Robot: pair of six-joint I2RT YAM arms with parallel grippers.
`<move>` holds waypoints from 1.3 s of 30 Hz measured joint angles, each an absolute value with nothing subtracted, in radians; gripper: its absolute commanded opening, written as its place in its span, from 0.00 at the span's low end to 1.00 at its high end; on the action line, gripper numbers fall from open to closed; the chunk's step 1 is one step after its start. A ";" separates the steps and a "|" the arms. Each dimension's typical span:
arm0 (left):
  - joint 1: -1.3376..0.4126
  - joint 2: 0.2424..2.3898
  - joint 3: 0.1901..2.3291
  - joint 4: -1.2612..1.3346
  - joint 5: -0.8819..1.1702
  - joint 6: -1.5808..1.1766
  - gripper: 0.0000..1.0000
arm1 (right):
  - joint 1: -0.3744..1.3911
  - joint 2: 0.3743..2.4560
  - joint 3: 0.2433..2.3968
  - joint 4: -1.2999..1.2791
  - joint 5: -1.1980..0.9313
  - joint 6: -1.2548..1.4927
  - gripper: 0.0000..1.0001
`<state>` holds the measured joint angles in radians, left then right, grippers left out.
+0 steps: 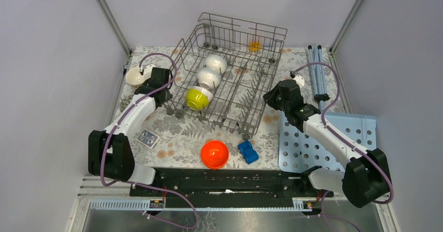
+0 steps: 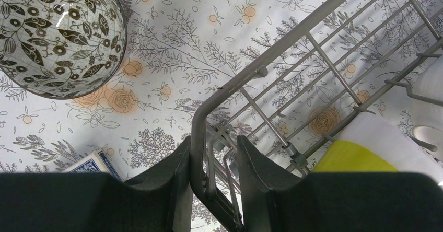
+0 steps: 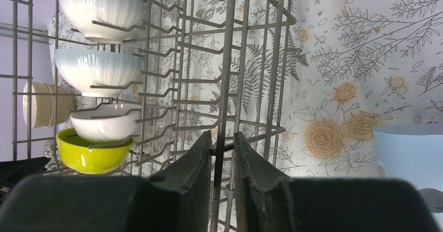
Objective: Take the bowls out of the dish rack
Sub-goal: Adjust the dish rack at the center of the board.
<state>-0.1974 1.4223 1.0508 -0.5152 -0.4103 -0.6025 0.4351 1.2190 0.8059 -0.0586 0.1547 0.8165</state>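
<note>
While near dish rack (image 1: pixel 243 33), blue car (image 1: pixel 248 152).

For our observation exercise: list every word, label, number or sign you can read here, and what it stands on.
No text can be read anywhere.
blue card: only a printed design, too small to show lettering.
patterned bowl: leaves and flowers, no words.

Bowls (image 1: pixel 209 77) in dish rack (image 1: pixel 245 96)

White arm links (image 1: pixel 137 113), black joints (image 1: pixel 159 79), looping purple cables (image 1: pixel 156 55) — left claw (image 2: pixel 212 140) and right claw (image 3: pixel 222 135) matte black.
</note>
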 measured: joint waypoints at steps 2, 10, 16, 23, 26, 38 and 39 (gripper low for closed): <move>-0.196 1.422 1.051 -0.516 -0.411 -0.601 0.24 | 0.443 1.217 0.806 -0.061 0.169 0.813 0.52; -0.207 1.412 1.050 -0.502 -0.347 -0.613 0.70 | 0.493 1.214 0.923 -0.218 0.137 0.729 0.78; -0.220 1.381 1.048 -0.500 -0.281 -0.651 0.89 | 0.445 1.224 1.015 -0.279 0.141 0.673 0.84; -0.233 1.242 0.993 -0.492 -0.256 -0.769 0.98 | 0.363 1.320 1.158 -0.281 0.195 0.620 0.85; -0.241 1.153 0.958 -0.477 -0.256 -0.848 0.99 | 0.327 1.379 1.199 -0.281 0.212 0.610 0.85; -0.454 1.012 0.844 -0.509 -0.305 -1.205 0.99 | 0.261 1.529 1.295 -0.257 0.252 0.577 0.83; -0.482 1.013 0.844 -0.518 -0.315 -1.235 0.98 | 0.259 1.549 1.317 -0.245 0.257 0.563 0.83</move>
<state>-0.4824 1.0126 0.8440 -0.5182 -0.3149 -1.2350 0.2588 1.5486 1.3170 -0.2447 0.2569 0.5629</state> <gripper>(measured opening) 0.987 0.838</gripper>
